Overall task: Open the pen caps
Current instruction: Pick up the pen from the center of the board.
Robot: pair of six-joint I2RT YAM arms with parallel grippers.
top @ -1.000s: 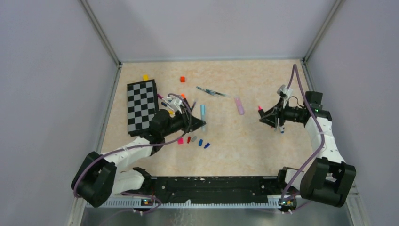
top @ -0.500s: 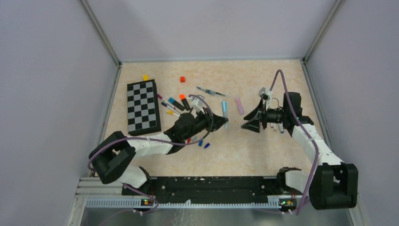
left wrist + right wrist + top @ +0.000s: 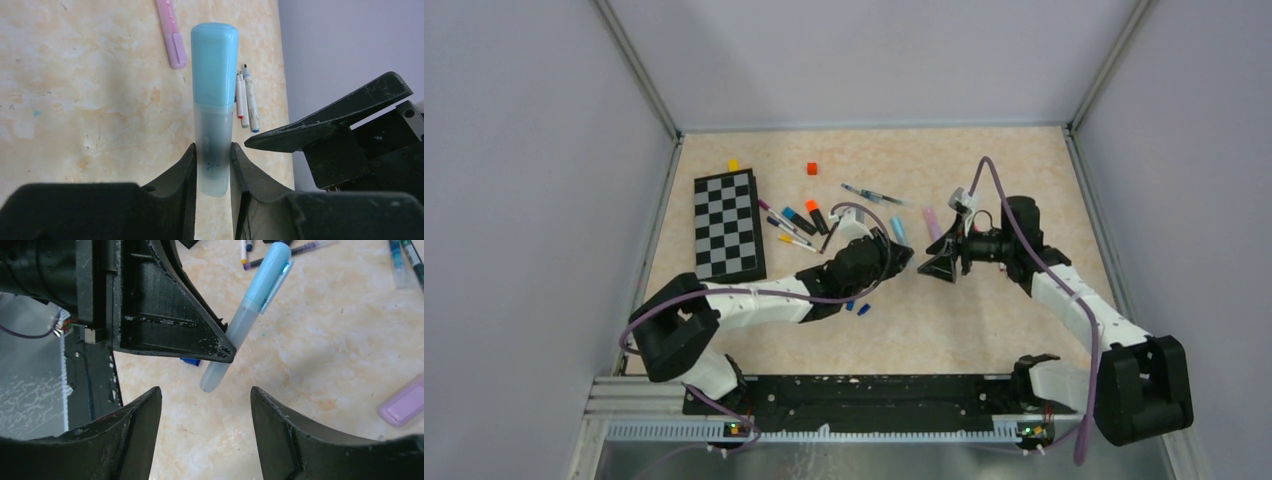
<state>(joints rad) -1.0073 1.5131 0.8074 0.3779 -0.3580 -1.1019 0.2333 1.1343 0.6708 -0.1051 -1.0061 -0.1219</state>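
Top external view: the left gripper [image 3: 899,251] and the right gripper [image 3: 929,268] face each other closely near the middle of the beige mottled table [image 3: 984,170]. Left wrist view: the left fingers clamp the frosted barrel of the translucent plastic highlighter with a light blue cap [image 3: 214,65], and the cap is on. Right wrist view: the right jaws stand wide apart, grasping nothing, with the highlighter just beyond them.

Light-blue highlighter with frosted translucent barrel [image 3: 214,145]: light-blue plastic cap [image 3: 215,65] seated, unopened. Barrel end pinched in left gripper [image 3: 214,165]. Pink plastic highlighter [image 3: 171,32] lies flat beyond it.
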